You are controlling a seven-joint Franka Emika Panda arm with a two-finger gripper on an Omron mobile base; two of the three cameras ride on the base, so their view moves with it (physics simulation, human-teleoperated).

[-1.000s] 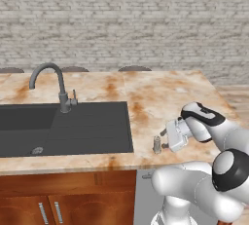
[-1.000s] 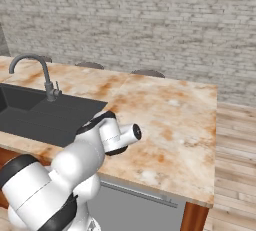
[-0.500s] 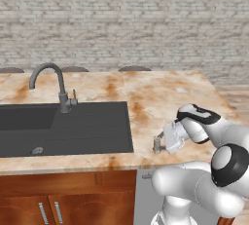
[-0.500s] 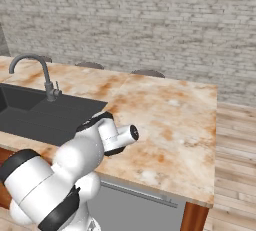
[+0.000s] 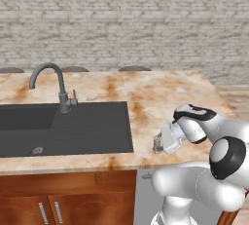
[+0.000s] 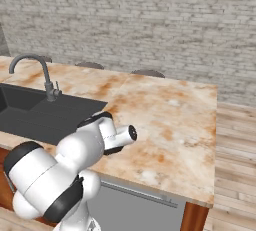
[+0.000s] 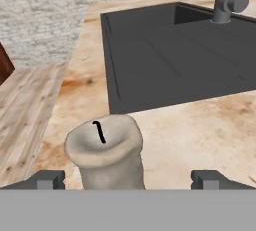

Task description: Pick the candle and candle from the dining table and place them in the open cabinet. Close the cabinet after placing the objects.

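Hardly anything has shifted over the last second: the white arm has moved its wrist a touch to the left, closer to the candle, while the base and everything on the stone top sit where they were. From where I stand, the claw [image 7: 128,179] is spread wide, released and holding nothing, its two dark fingertips [image 7: 47,179] standing well apart on either side of the stubby grey candle [image 7: 106,151]. That candle is upright on the desk near the front edge, just to the right of the sink's front right corner, with a short black wick curling out of its dished top. Seen from the left base view, the candle [image 5: 158,143] is a small greyish stub directly in front of the claw [image 5: 163,141], which points leftward along the desk toward the sink. Neither fingertip is touching the wax. The dark rectangular sink [image 5: 73,126] is set into the left part of the desk, and the curved grey faucet [image 5: 56,85] rises from its back edge. Behind the desk runs a pale brick wall [image 6: 150,20], and wooden floor [image 6: 235,135] shows past the desk's right end. Reddish-brown low cupboard doors [image 5: 63,199] sit beneath the sink.
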